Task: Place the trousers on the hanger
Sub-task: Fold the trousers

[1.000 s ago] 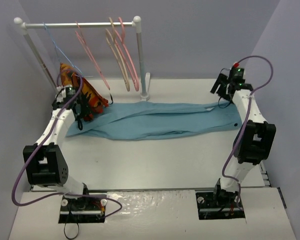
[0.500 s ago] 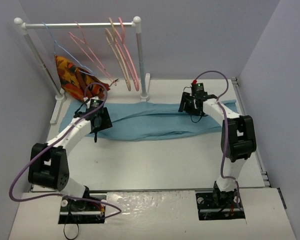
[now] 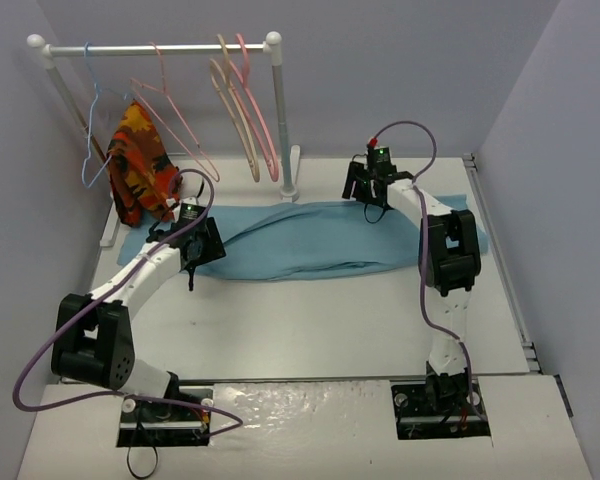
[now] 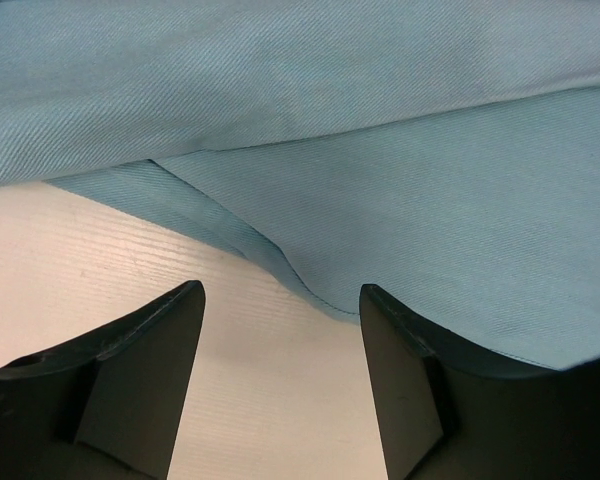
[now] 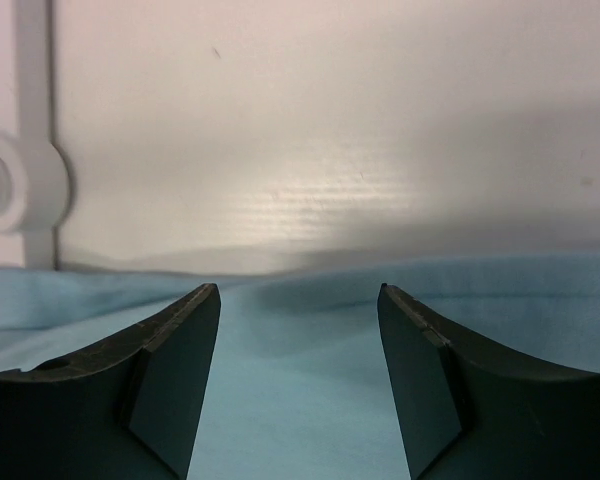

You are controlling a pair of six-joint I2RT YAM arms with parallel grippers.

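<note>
Long wrinkled light blue-teal fabric trousers (image 3: 310, 240) lie flat across far half of table, between arms. We judge them light, limp, slippery: pinch folded edges at both ends. Our left gripper (image 4: 280, 300) low at near-left hem, jaws wide, empty. Our right gripper (image 5: 300, 295) over far-right edge, likewise wide, empty. Thin salmon-pink wire hanger (image 3: 180, 115) hangs on far-left rail.

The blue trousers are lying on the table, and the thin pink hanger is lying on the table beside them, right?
Not quite. The trousers do lie on the table, but the thin pink hanger is hanging from the white rail at the back, not lying beside them. The top view shows it.
</note>
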